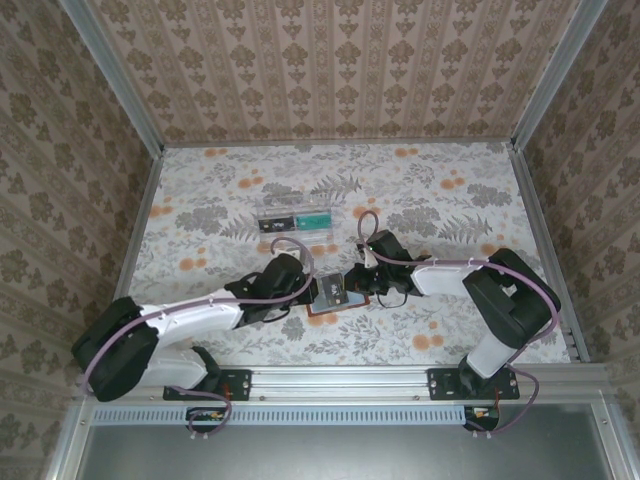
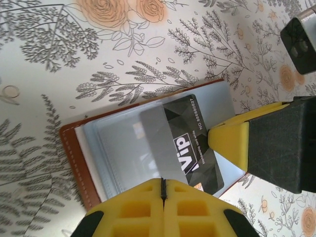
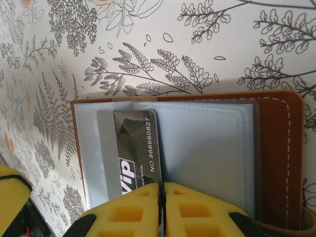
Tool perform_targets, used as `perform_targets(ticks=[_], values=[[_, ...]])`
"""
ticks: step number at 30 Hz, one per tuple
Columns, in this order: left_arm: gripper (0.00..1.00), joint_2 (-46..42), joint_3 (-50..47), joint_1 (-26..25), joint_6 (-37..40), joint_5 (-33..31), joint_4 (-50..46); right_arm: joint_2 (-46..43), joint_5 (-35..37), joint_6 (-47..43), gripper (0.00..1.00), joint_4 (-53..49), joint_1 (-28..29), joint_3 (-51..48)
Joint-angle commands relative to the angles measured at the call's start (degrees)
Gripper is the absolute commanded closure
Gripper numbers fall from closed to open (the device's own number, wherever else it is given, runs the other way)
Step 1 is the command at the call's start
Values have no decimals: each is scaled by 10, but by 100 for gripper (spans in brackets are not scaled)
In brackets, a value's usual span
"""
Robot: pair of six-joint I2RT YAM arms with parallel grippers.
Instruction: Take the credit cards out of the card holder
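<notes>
The desk [image 1: 200, 190], covered in a floral print, is walled on three sides by patterned panels. Two white and black arms are stretched inward from its near edge: the left arm [image 1: 190, 315] from the near left corner and the right arm [image 1: 500, 290] from the near right corner. They are brought together just short of the middle.

A clear tray [image 1: 300, 205] is set at the middle of the desk, on the far side of the claws. In it a teal-green card [image 1: 316, 218] is laid, with a darker card [image 1: 275, 222] beside it.

The card holder [image 1: 330, 292] is spread open and flat between the two claws, toward the near edge. Its brown cover [image 2: 74, 158] [image 3: 276, 158] is turned down and its blue-grey pockets are turned up.

The left claw [image 1: 312, 283] [image 2: 163, 183] is seen clenched, its yellow pads pressed together over one edge of the card holder. Nothing can be seen between them.

The right claw [image 1: 352, 280] [image 3: 161, 186] [image 2: 216, 139] is also seen with its pads together. Its tip is placed at the long edge of a black card [image 2: 192, 143] [image 3: 138, 143]. Whether that edge is nipped cannot be told.

This card, marked "Vip" and numbered, is lodged partly in a pocket of the card holder, with a pale grey strip [image 3: 104, 148] along its other long edge.
</notes>
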Motion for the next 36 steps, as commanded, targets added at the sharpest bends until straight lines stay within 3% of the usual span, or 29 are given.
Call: perform_targets(ticks=[1,8,24,27,33,36], values=[[100,43,17,-6,10,26,35,9,-11,-7,88,11,-2,-6],[100,100,36,-16,5,31,44,14,-13,-7,83,16,-2,-7],[100,117,26,-21,-5,32,47,34,-38,4,79,49,2,-6],[100,116,25,-21,-5,31,47,38,-40,7,82,55,2,-8],[100,109,20,-21,-5,27,44,33,-39,7,100,61,-4,-19],[100,104,18,-21,-5,24,42,26,-48,10,100,82,-16,-33]])
